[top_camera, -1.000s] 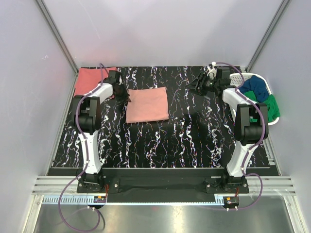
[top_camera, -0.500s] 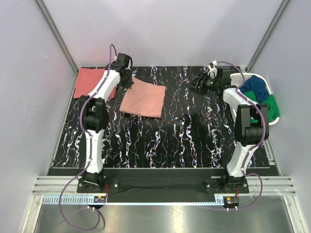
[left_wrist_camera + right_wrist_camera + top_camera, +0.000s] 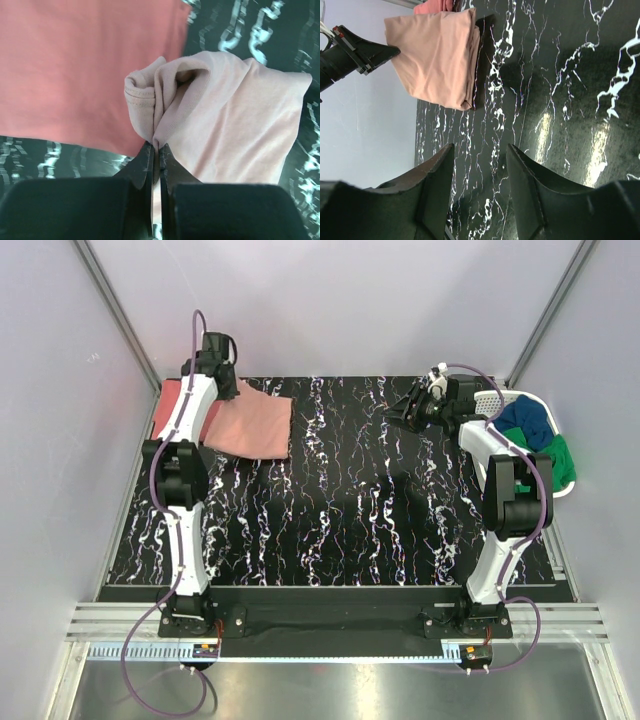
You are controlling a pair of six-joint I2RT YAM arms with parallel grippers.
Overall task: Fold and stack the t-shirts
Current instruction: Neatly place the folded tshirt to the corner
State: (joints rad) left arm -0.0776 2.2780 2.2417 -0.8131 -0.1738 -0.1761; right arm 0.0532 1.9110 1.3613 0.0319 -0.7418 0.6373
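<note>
Clamping left pincer (image 3: 156,147) on bunched edge of pale salmon-pink t-shirt (image 3: 235,125) at worktop's (image 3: 350,510) far left corner, beside coral-red t-shirt (image 3: 75,65). Holding right pincer (image 3: 480,150) apart, empty.

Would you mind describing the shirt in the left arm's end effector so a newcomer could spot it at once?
Start at the black marbled table and look to its far left corner. There lies a folded pale salmon-pink t-shirt, one bunched edge pinched by the left end effector. It is paler than the coral-red t-shirt flat beside it, closer to the corner.
</note>
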